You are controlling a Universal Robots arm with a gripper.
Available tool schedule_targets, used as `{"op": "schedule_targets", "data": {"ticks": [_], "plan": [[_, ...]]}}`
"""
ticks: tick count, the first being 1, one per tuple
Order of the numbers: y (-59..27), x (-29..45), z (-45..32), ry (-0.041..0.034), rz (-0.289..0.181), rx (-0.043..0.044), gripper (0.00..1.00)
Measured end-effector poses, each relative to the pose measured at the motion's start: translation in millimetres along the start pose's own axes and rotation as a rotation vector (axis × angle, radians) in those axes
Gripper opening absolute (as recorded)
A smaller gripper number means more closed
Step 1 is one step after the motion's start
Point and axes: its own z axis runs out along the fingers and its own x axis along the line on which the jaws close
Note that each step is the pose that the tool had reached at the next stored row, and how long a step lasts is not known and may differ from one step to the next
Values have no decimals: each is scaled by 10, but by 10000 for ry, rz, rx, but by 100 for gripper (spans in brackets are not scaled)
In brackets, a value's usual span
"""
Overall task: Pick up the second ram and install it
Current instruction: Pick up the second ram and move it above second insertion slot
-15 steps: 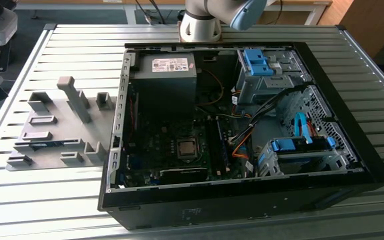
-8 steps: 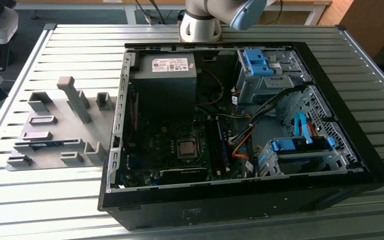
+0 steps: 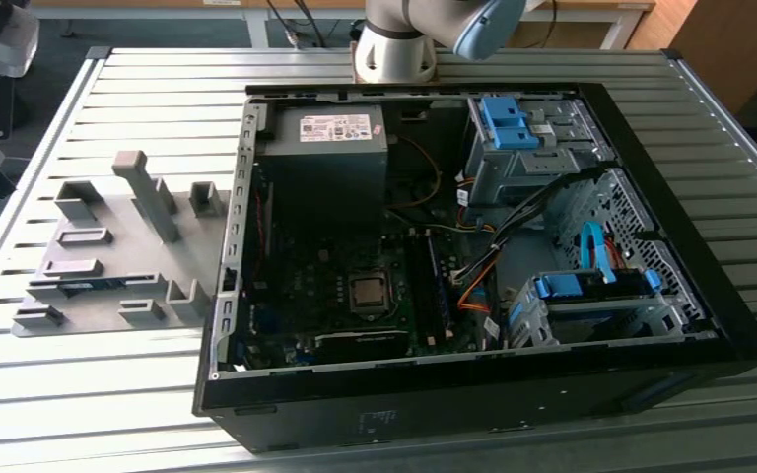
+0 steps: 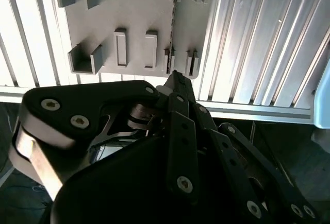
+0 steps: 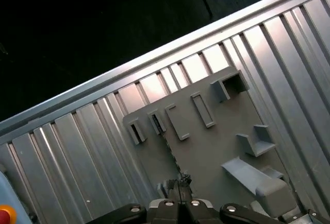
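The second ram (image 3: 91, 287) is a thin blue-green stick standing on edge in a slot of the grey holder plate (image 3: 122, 246), on the exterior view's left of the open computer case (image 3: 484, 246). In both wrist views the ram appears edge-on as a thin dark line (image 4: 175, 18) (image 5: 172, 154) across the plate (image 4: 139, 7) (image 5: 211, 147). My gripper (image 4: 177, 77) (image 5: 179, 182) hangs well above the plate, roughly over one end of the stick. Its fingers are drawn together with nothing between them.
The holder plate carries several grey blocks (image 3: 149, 192). The case holds a power supply (image 3: 332, 138), motherboard (image 3: 366, 291), cables and blue drive latches (image 3: 508, 123). The arm's base (image 3: 392, 44) stands behind the case. All of it rests on a ribbed metal table (image 3: 115, 394).
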Motion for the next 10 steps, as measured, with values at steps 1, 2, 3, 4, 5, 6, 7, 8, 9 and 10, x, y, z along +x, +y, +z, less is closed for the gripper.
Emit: {"op": "schedule_targets", "data": {"ticks": [1, 2, 3, 4, 5, 6, 7, 8, 9, 10], "plan": [[0, 0, 0, 8, -172, -2, 11], [0, 0, 1, 15, -343, -3, 11], [0, 0, 1, 22, -515, -4, 11], [0, 0, 1, 30, -686, -6, 11], [0, 0, 2, 37, -851, -7, 11], [0, 0, 2, 44, -1019, -8, 11], [0, 0, 4, 50, -1167, -9, 11], [0, 0, 5, 57, -1311, -11, 11], [0, 0, 6, 63, -1456, -12, 11], [0, 1, 7, 70, -1605, -14, 11]]}}
